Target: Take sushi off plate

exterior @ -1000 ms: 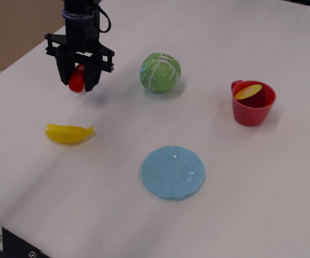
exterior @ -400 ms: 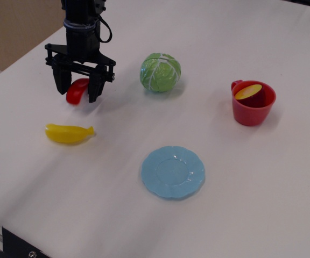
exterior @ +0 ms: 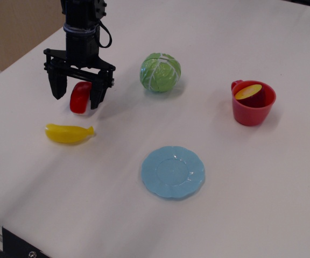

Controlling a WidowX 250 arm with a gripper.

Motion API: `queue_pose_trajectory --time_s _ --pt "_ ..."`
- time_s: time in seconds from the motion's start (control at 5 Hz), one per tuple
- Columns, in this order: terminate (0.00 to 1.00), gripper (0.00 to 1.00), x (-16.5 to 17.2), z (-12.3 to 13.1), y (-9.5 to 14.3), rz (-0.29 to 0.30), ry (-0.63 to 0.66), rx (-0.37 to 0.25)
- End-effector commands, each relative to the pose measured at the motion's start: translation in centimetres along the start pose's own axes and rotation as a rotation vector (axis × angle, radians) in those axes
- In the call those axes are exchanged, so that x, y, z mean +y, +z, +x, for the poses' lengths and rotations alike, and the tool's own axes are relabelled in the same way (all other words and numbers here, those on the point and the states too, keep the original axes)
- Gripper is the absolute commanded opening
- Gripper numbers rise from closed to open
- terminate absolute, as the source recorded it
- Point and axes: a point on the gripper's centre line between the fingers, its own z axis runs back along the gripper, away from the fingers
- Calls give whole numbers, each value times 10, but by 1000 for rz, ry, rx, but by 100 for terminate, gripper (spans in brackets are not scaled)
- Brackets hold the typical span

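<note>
The sushi [exterior: 80, 98], glossy red on top with a thin white base at its foot, rests on the white table at the left. My black gripper [exterior: 76, 97] stands over it with its two fingers spread wide, one on each side of the sushi and apart from it. The light-blue scalloped plate [exterior: 173, 172] lies bare near the table's front middle, well to the right of the gripper.
A yellow banana [exterior: 68, 133] lies just in front of the gripper. A green cabbage [exterior: 160, 72] sits to its right. A red cup [exterior: 253, 103] with a yellow slice stands at the far right. The table's left edge [exterior: 15, 64] is close by.
My gripper has come down and opened. The sushi, held between the fingers a second ago, has dropped out and now sits on the table between the spread fingers.
</note>
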Motion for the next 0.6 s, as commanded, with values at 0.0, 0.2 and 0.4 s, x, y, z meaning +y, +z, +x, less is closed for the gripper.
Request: queue_pose_trajectory --time_s 0.0,0.2,0.4 --pt "0 100 16 -13 66 27 35 -183" --pt "0 100 16 -13 66 27 35 -183" --pt "100 100 16 -13 66 27 35 -183"
